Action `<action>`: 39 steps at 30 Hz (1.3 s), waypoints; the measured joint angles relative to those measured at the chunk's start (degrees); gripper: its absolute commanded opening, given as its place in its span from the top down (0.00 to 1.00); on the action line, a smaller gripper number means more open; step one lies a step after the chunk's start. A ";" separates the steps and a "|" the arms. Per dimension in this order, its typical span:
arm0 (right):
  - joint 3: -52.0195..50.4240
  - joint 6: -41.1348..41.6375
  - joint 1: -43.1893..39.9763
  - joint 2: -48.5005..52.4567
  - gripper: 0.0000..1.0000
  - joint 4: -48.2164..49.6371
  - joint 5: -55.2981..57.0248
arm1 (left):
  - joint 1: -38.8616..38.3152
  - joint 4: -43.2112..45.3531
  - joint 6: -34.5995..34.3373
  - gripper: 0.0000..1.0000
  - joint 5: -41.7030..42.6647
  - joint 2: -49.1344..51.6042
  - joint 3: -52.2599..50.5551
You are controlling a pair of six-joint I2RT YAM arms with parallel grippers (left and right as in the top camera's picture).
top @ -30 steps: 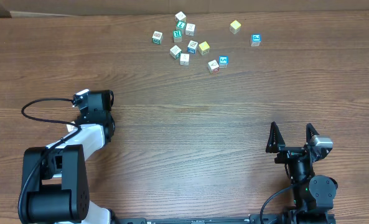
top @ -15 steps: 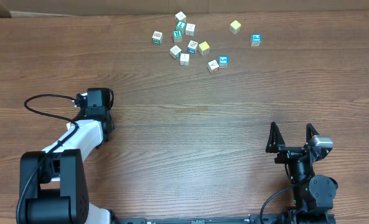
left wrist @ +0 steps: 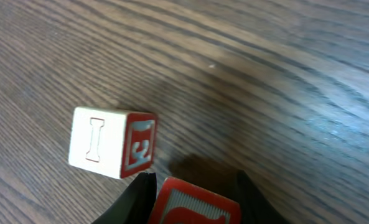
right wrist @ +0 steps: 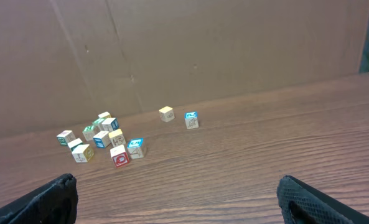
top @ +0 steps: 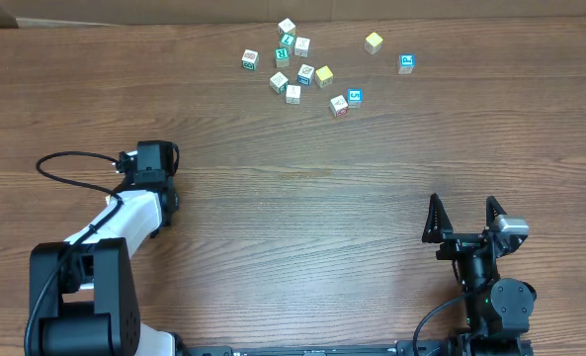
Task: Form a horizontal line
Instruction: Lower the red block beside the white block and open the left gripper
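Observation:
In the left wrist view my left gripper is shut on a red-faced letter block, held low over the wood. A cream and red letter block rests on the table just left of and beyond it, apart from the held block. In the overhead view the left gripper is at the left middle, its fingers and both blocks hidden under the wrist. A cluster of several small letter blocks lies at the far centre, also in the right wrist view. My right gripper is open and empty at the near right.
A yellow block and a blue block lie a little right of the cluster. A black cable loops left of the left arm. A brown cardboard wall stands behind the table's far edge.
The left arm has shifted slightly, its wrist drawing a little toward me over the second. The right arm and the far blocks have not moved.

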 measured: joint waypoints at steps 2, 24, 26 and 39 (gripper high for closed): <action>0.00 0.00 -0.02 0.00 0.00 0.00 0.02 | 0.87 -0.20 -0.02 0.76 -0.22 -0.04 0.00; 0.00 0.00 -0.02 0.00 0.00 0.04 0.02 | 3.17 6.62 8.41 0.72 5.53 -0.33 -0.94; 0.00 0.00 -0.02 0.00 0.00 0.00 0.00 | 3.21 7.91 11.08 0.73 7.56 -0.20 -0.98; 0.00 0.00 -0.02 0.00 0.00 0.00 0.02 | 3.52 5.66 15.10 0.53 15.47 -0.37 0.00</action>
